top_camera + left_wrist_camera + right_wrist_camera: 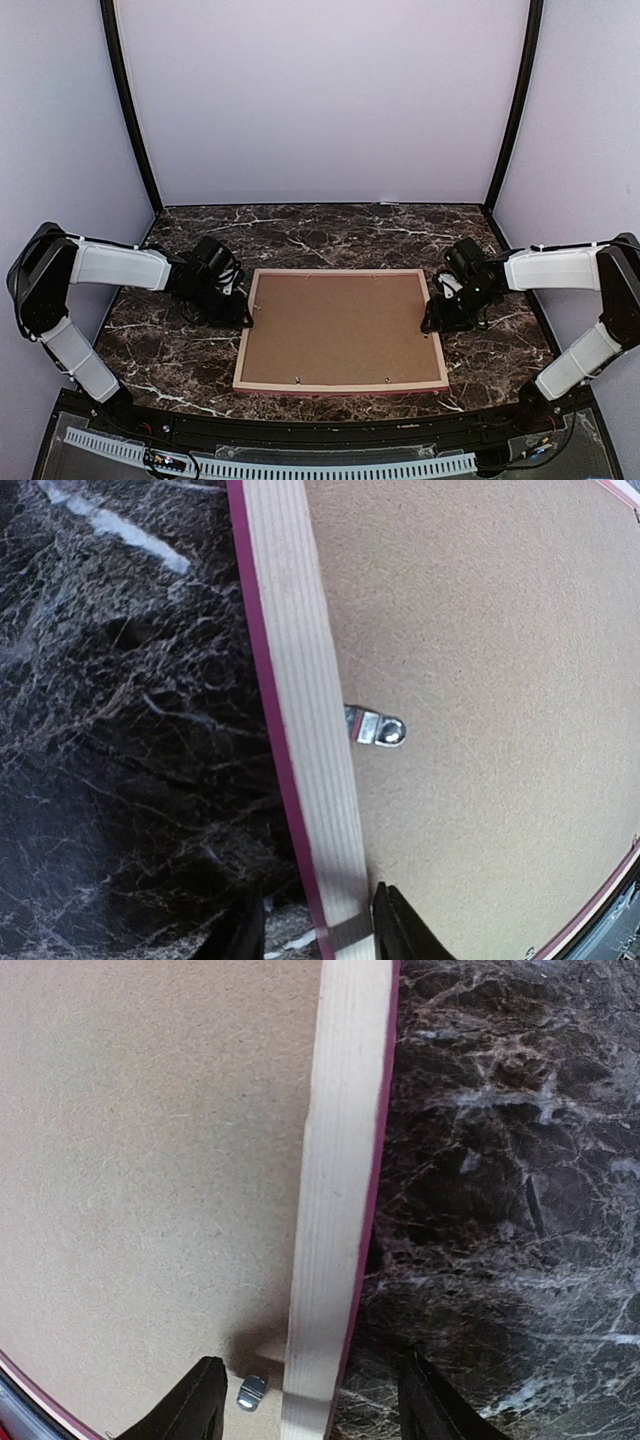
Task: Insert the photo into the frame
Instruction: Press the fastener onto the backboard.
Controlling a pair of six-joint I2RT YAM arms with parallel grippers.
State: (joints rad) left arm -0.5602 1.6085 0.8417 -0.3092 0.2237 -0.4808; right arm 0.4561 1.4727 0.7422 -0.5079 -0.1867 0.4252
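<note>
The frame (pixel 340 384) lies face down on the marble table, its pale wood back up and a pink edge showing. A brown backing board (pixel 340 325) fills it. The photo is hidden. My left gripper (pixel 247 312) is at the frame's left rail (pixel 300 680). In the left wrist view this gripper (pixel 315 930) straddles the rail, its inner finger against the wood and the outer one apart. My right gripper (pixel 430 318) is at the right rail (pixel 335 1160). In the right wrist view it (pixel 312 1405) stands open astride the rail, with gaps on both sides.
Small metal turn tabs (pixel 378 727) (pixel 251 1391) sit on the backing board by the rails. Dark marble table (pixel 330 235) surrounds the frame. Pale walls close off the back and sides. A black ledge with a white strip (pixel 300 465) runs along the near edge.
</note>
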